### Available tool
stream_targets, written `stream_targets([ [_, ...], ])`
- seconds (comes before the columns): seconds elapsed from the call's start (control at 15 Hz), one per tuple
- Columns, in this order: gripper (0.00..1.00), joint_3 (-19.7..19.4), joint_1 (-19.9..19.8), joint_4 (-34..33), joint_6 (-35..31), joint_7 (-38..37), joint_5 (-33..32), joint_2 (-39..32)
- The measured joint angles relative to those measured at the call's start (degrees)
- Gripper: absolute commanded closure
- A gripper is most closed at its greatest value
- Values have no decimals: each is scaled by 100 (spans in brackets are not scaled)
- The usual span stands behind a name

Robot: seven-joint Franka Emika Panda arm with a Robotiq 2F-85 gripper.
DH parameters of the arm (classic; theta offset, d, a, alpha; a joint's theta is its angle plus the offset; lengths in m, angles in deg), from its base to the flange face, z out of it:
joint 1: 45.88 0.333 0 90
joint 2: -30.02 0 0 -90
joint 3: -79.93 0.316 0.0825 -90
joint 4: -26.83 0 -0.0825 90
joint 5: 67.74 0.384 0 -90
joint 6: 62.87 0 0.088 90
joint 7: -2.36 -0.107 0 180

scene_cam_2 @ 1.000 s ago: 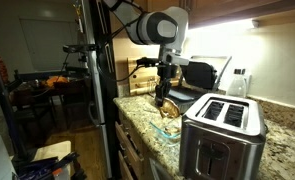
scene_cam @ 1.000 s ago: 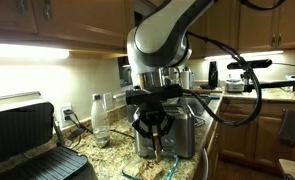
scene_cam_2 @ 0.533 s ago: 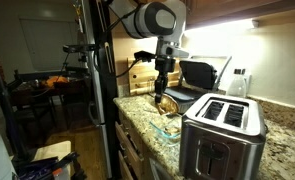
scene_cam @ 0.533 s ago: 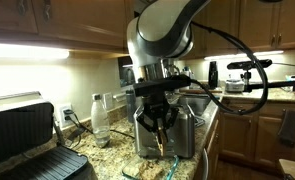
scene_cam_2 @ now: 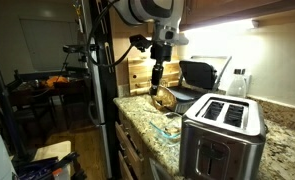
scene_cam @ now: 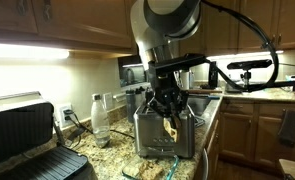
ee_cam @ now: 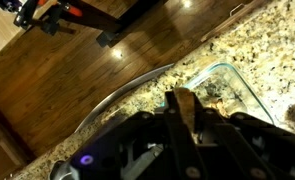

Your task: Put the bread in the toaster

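My gripper (scene_cam: 168, 110) is shut on the bread (scene_cam: 171, 128), a small tan slice that hangs on edge between the fingers. In an exterior view the bread (scene_cam_2: 164, 97) is held well above the counter, to the left of the steel toaster (scene_cam_2: 223, 140). In the wrist view the bread (ee_cam: 184, 108) stands between the dark fingers (ee_cam: 187, 125), above a glass dish (ee_cam: 222, 90). The toaster (scene_cam: 152, 135) stands behind the gripper in an exterior view, partly hidden by it.
A clear glass dish (scene_cam_2: 170, 128) lies on the granite counter (scene_cam_2: 147, 125) next to the toaster. A black contact grill (scene_cam: 27, 135) stands open nearby. A plastic bottle (scene_cam: 99, 120) stands by the wall. The counter's edge drops to a wooden floor (ee_cam: 77, 60).
My gripper has risen from the glass dish with the bread held in it, and the arm has lifted and turned above the counter.
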Motion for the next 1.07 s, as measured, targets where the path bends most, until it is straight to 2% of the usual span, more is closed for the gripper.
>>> stream_targets([
  [0.67, 92, 4, -162, -41, 1114, 1347, -635, 766],
  [1.07, 92, 1, -362, -427, 1712, 2149, -1236, 881],
])
